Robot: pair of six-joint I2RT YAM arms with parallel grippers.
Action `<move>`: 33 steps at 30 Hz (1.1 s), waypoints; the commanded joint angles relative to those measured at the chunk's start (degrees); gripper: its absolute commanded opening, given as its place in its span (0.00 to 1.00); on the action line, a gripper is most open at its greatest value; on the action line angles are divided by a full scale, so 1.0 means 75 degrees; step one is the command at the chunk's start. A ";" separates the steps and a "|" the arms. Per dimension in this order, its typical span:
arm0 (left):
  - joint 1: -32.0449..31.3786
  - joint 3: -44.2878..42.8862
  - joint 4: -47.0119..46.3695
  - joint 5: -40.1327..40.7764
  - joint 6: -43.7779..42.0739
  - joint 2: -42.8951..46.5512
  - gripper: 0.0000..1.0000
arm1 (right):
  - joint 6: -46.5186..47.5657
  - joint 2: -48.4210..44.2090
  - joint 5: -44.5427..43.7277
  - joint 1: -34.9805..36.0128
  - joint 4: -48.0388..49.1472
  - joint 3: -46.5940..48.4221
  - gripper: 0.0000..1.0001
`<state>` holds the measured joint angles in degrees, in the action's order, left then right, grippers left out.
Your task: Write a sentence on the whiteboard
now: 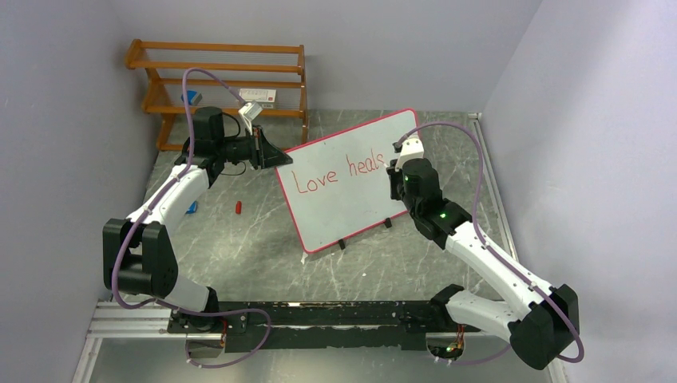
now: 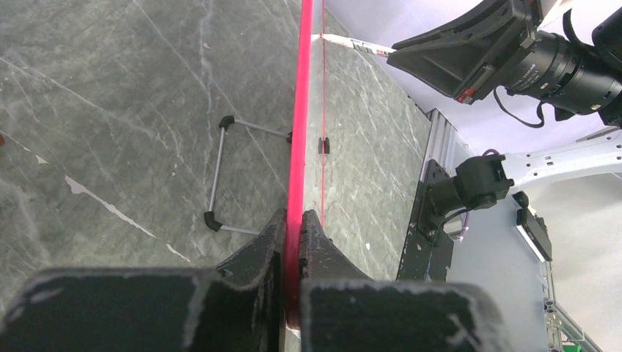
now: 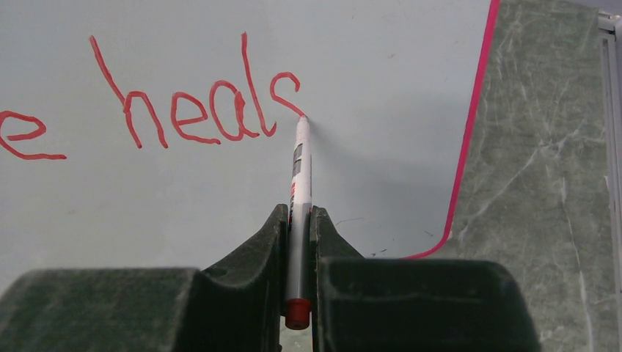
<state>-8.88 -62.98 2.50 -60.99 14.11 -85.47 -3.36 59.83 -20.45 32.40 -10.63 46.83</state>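
Note:
The whiteboard (image 1: 351,211), white with a thin red frame, stands tilted on the table. The sentence (image 1: 339,170) in red script reads "Love heals". My left gripper (image 1: 275,157) is shut on the board's upper left edge. In the left wrist view the red frame (image 2: 301,110) runs straight between the closed fingers of the left gripper (image 2: 293,227). My right gripper (image 3: 297,220) is shut on a marker (image 3: 299,183). The marker's tip touches the whiteboard (image 3: 381,66) at the end of the "s" in the sentence (image 3: 198,110).
A wooden slatted rack (image 1: 215,80) stands at the back left. A small red cap (image 1: 238,207) and a blue object (image 1: 192,207) lie on the table left of the board. The board's wire foot (image 2: 220,176) rests on the marble. A rail (image 1: 319,315) runs along the near edge.

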 commanded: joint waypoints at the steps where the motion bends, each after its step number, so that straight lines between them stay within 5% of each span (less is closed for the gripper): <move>1: -0.0222 0.0171 0.0778 0.0487 -0.0530 -0.0381 0.05 | -0.0098 -0.0008 0.0016 -0.0031 -0.0168 -0.0138 0.00; 20: -0.0222 0.0173 0.0793 0.0495 -0.0532 -0.0362 0.05 | -0.0174 -0.0135 0.0658 -0.0031 -0.0158 -0.0132 0.00; 33: -0.0222 0.0067 0.1084 0.0725 -0.0690 -0.0381 0.05 | -0.0044 -0.0849 -0.0190 -0.0063 -0.0313 -0.0092 0.00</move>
<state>-8.88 -63.29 3.18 -60.95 13.76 -85.47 -4.03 56.55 -18.70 32.40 -12.34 46.48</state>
